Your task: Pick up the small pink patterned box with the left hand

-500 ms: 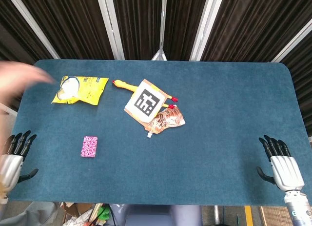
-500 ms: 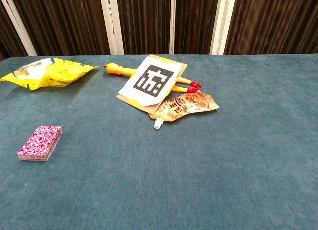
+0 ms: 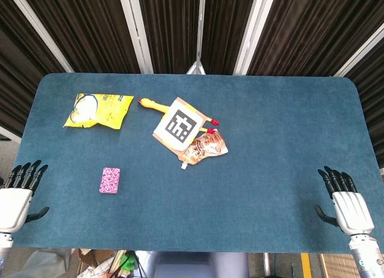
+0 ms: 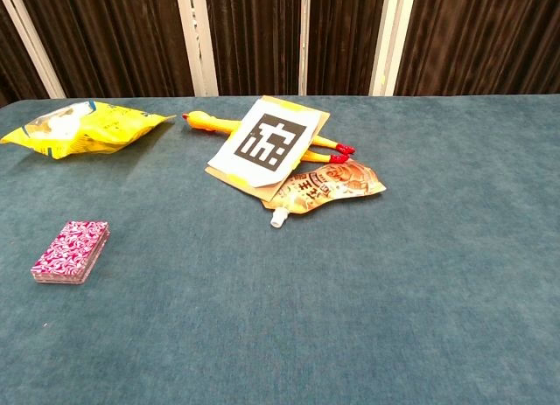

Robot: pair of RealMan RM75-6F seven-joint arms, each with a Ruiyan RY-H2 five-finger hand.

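The small pink patterned box (image 3: pixel 110 180) lies flat on the blue table (image 3: pixel 270 122), toward the near left; the chest view shows the box (image 4: pixel 71 251) at its left side. My left hand (image 3: pixel 18 194) hovers at the table's near left corner, fingers apart and empty, well to the left of the box. At the near right corner my right hand (image 3: pixel 346 203) is open too, holding nothing. Neither hand appears in the chest view.
A yellow snack bag (image 3: pixel 98 110) lies at the far left. Mid-table, a card with a black-and-white marker (image 3: pixel 179 125) covers a yellow rubber chicken (image 3: pixel 152 105), with an orange spouted pouch (image 3: pixel 204 148) beside it.
A blurred human hand that showed at the far left edge is gone. My left hand has shifted slightly. The box and other items have not moved.
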